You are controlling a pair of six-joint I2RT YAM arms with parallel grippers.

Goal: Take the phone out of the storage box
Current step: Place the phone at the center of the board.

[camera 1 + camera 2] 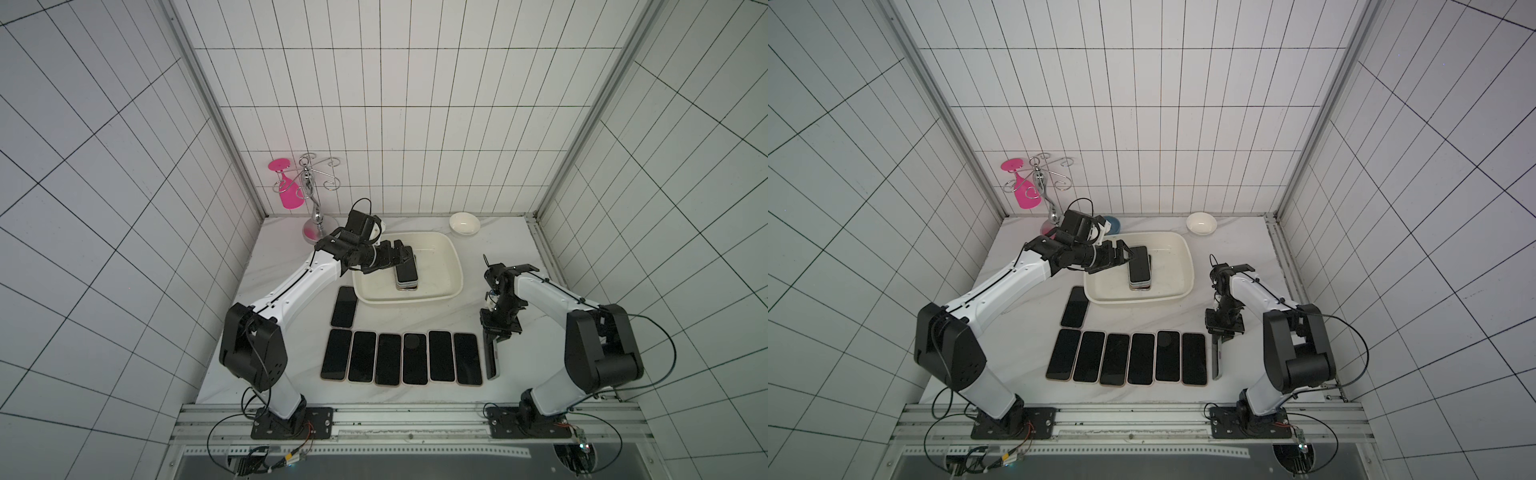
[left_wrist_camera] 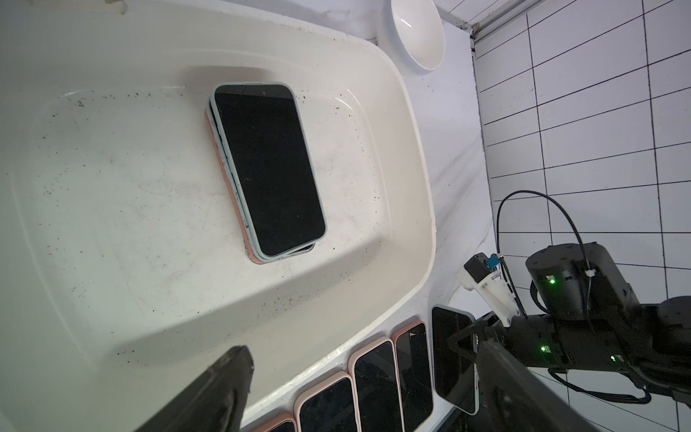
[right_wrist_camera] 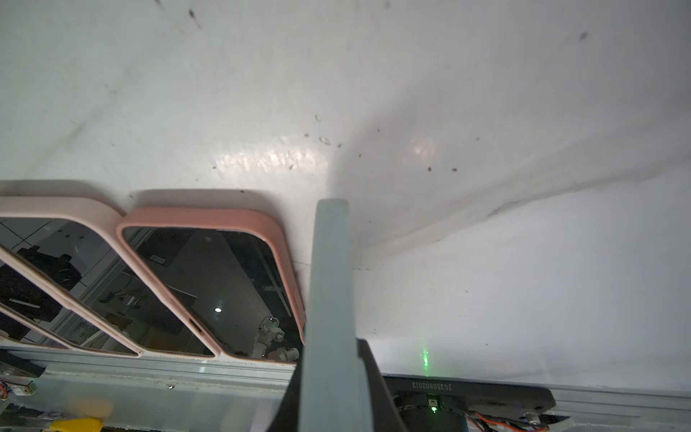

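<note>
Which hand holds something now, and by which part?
The right hand pinches a grey-cased phone, turned on edge, near one short end. The left hand is open and holds nothing.

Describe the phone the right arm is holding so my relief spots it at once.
Find the row of six phones lying flat at the front of the table. At its right end, one phone is held on edge by the right gripper: grey-blue case, unlike its flat-lying neighbours.
</note>
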